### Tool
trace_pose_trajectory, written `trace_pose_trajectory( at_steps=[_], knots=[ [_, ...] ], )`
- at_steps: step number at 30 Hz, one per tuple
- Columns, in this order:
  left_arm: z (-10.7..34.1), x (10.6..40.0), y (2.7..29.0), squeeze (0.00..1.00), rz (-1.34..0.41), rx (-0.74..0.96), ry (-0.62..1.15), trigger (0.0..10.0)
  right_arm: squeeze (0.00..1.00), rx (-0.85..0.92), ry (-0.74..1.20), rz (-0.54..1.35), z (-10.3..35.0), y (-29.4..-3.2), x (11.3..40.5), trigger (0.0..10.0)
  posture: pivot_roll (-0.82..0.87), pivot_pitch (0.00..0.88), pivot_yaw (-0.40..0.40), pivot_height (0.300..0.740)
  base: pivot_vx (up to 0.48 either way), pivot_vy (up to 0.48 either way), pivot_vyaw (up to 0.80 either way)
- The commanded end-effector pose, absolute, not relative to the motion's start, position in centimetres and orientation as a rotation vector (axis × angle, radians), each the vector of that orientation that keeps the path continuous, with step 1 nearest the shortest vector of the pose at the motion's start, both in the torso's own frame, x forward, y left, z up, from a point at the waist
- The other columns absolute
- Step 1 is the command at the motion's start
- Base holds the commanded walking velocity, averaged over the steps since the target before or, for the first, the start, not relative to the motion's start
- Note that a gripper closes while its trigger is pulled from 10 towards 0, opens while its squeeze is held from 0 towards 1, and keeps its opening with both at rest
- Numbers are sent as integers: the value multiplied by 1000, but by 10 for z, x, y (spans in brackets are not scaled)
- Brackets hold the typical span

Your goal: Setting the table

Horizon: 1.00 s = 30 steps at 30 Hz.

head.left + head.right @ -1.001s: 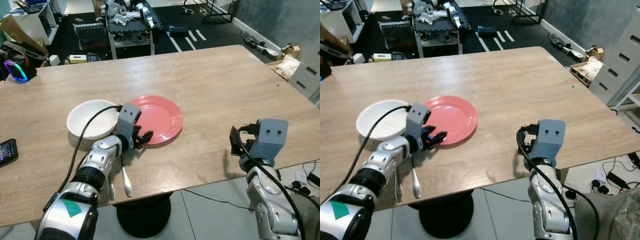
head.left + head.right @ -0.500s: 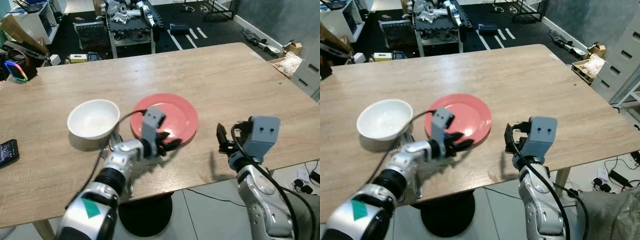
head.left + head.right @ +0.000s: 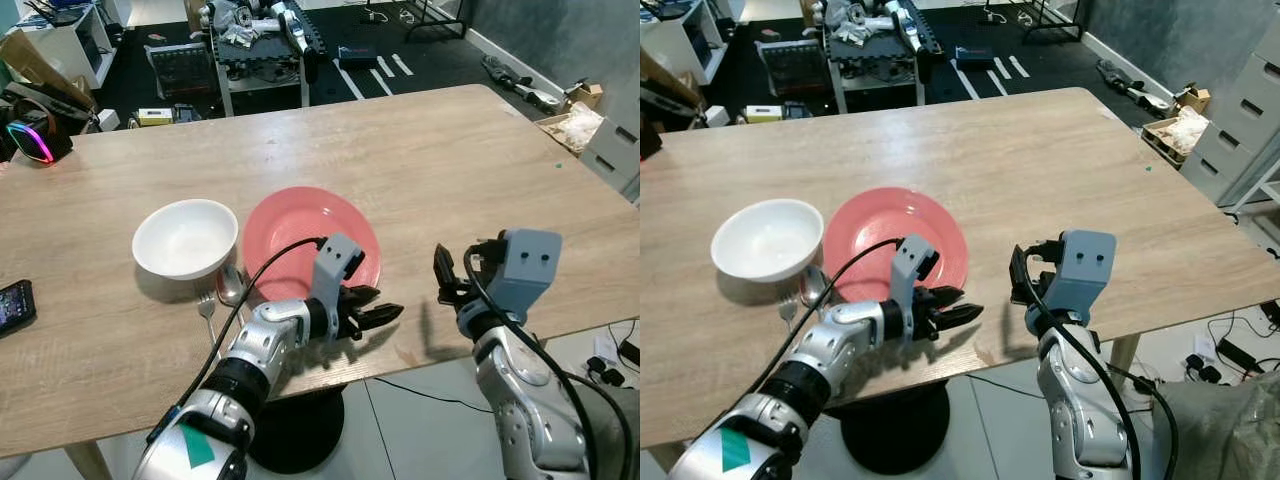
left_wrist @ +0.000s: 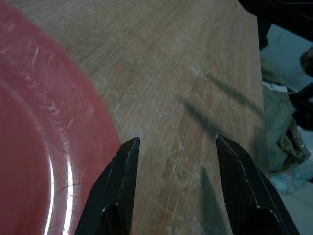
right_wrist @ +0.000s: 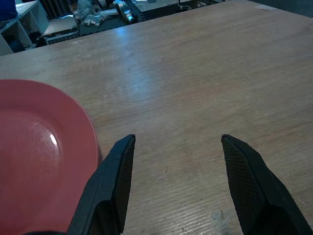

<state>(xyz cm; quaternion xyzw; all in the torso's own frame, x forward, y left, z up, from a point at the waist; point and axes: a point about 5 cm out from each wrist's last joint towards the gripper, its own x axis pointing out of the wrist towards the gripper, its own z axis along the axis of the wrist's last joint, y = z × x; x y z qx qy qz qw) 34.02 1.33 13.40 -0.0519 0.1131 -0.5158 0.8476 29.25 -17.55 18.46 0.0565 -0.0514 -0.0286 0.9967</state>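
Plate-wise, the pink plate (image 3: 300,238) sits near the middle of the wooden table (image 3: 420,160), toward its near edge, with the white bowl (image 3: 186,238) just at its 9 o'clock. A fork (image 3: 207,303) and spoon (image 3: 231,285) lie between them, at the bowl's 5 o'clock. Left tool (image 3: 375,306) hovers at the plate's 4 o'clock rim, fingers spread, holding nothing. Right tool (image 5: 177,183) is wide open too, empty, out at the plate's 3 o'clock over bare wood.
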Motion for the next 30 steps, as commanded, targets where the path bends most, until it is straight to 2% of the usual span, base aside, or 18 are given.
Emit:
trace_pose_trajectory(
  at_steps=[1, 5, 7, 11, 14, 15, 16, 20, 21, 23, 30],
  knots=[
    [142, 338, 19, 0, -1095, -104, 195, 10000, 0, 117, -90, -55, 182, -176, 294, 10000, -119, 117, 116, 740, 0, 0, 0],
    [176, 343, 32, 0, -991, 3, 12, 10000, 0, 121, -95, -49, 182, -173, 296, 10000, -112, 112, 117, 740, 0, 0, 0],
    [180, 343, 34, 0, -968, 28, -11, 10000, 0, 122, -95, -48, 182, -173, 297, 10000, -112, 112, 117, 740, 0, 0, 0],
    [191, 336, 56, 0, -842, 125, -74, 10000, 0, 127, -93, -47, 181, -173, 296, 10000, -91, 110, 114, 740, 0, 0, 0],
    [181, 330, 84, 0, -722, 117, -41, 10000, 0, 129, -88, -42, 179, -172, 297, 10000, -88, 112, 111, 740, 0, 0, 0],
    [181, 330, 84, 0, -722, 117, -41, 10000, 0, 129, -88, -42, 179, -172, 297, 10000, -88, 112, 111, 740, 0, 0, 0],
    [172, 333, 100, 0, -630, 115, -15, 10000, 0, 128, -86, -40, 178, -171, 297, 10000, -88, 112, 110, 740, 0, 0, 0],
    [169, 333, 108, 0, -579, 118, -3, 10000, 0, 127, -86, -38, 178, -172, 298, 10000, -88, 114, 105, 740, 0, 0, 0],
    [160, 343, 130, 0, -487, 117, 27, 10000, 0, 122, -83, -37, 178, -173, 298, 10000, -90, 115, 95, 740, 0, 0, 0],
    [158, 352, 146, 0, -433, 100, 48, 10000, 0, 117, -80, -36, 177, -174, 298, 10000, -88, 116, 91, 740, 0, 0, 0],
    [161, 366, 151, 0, -489, 119, 76, 10000, 0, 111, -78, -36, 176, -174, 299, 10000, -93, 120, 92, 740, 0, 0, 0]
  ],
)
